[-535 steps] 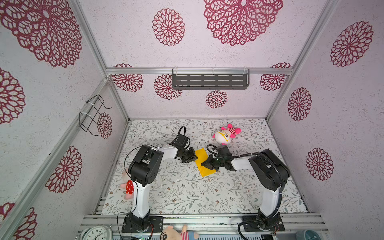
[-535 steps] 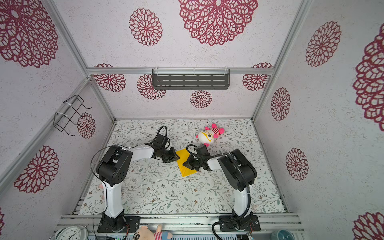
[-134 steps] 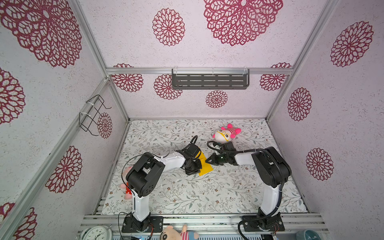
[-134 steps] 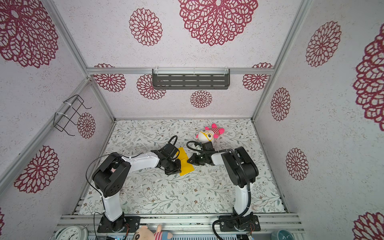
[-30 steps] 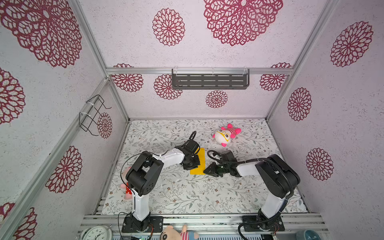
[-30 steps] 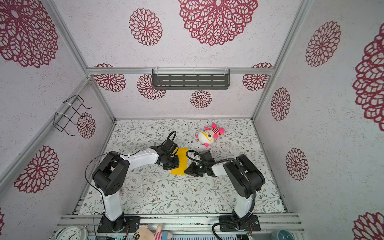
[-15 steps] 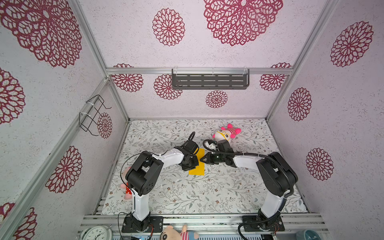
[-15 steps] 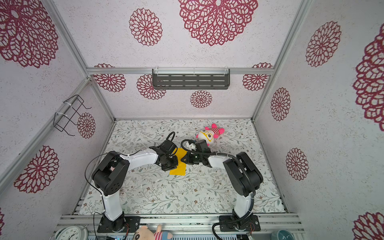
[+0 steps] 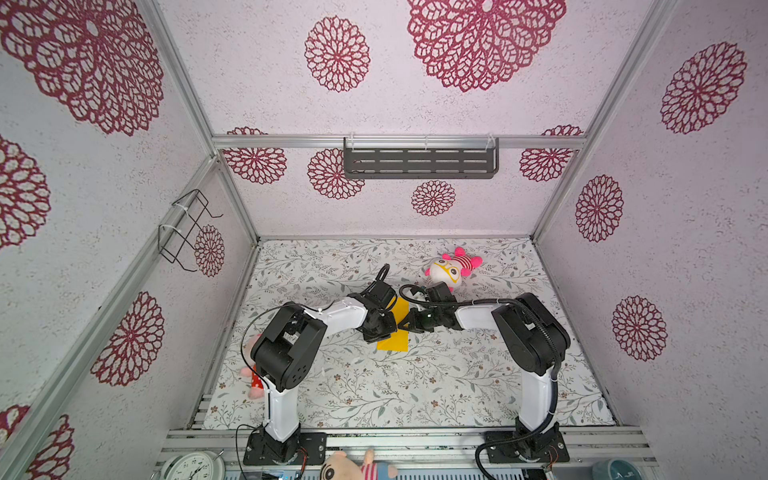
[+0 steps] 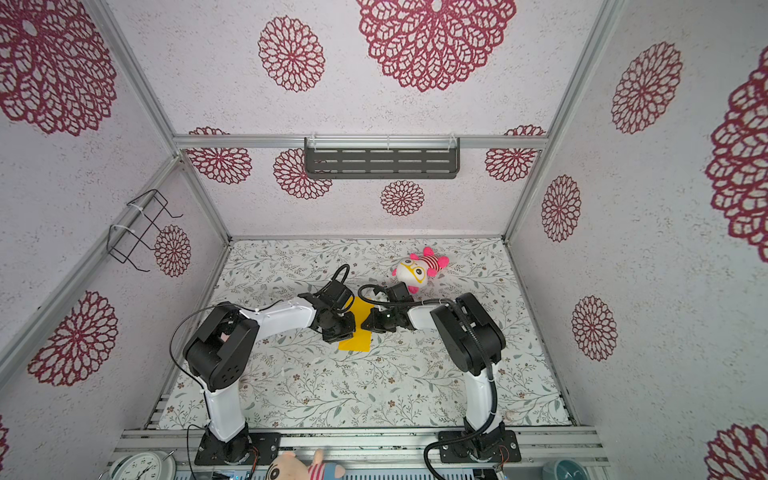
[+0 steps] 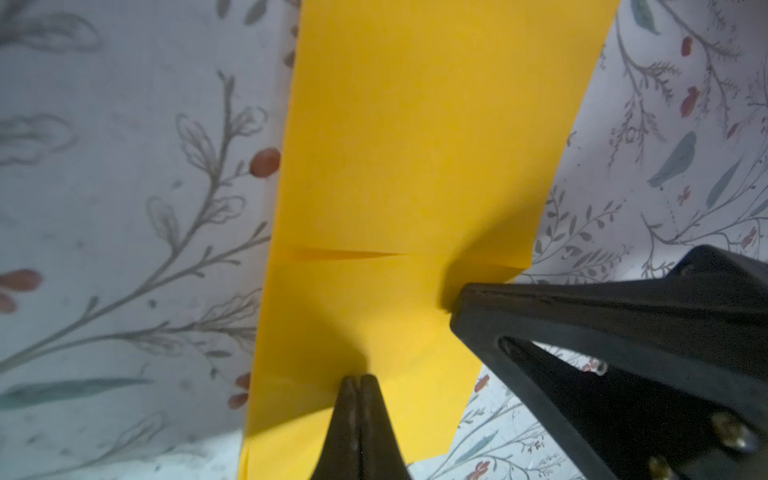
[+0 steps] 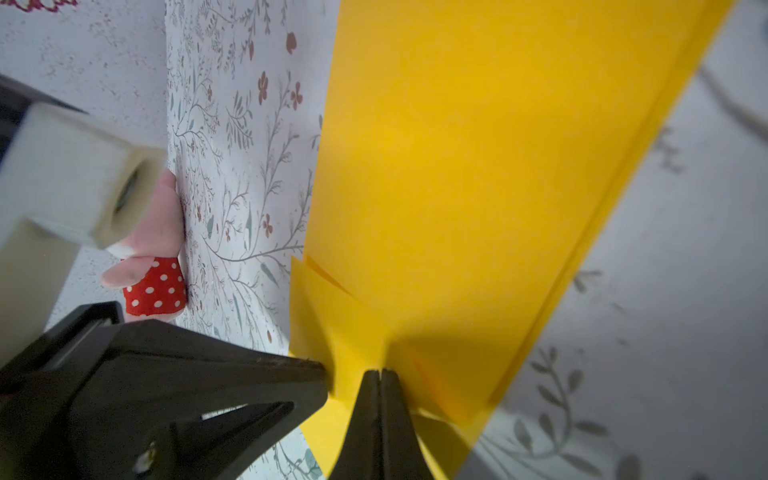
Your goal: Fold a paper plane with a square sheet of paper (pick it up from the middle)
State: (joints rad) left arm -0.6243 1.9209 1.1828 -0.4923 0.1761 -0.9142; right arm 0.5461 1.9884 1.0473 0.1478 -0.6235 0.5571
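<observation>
Having both just shut with nothing held, the left gripper [image 11: 357, 379] and the right gripper [image 12: 380, 372] pressed their tips onto the folded square sheet of paper [image 9: 392, 343], probably flattening a crease.

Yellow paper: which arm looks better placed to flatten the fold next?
Right, probably: the right gripper, shut, rests on small folded flaps of the paper; the left gripper, shut, presses plain paper.
</observation>
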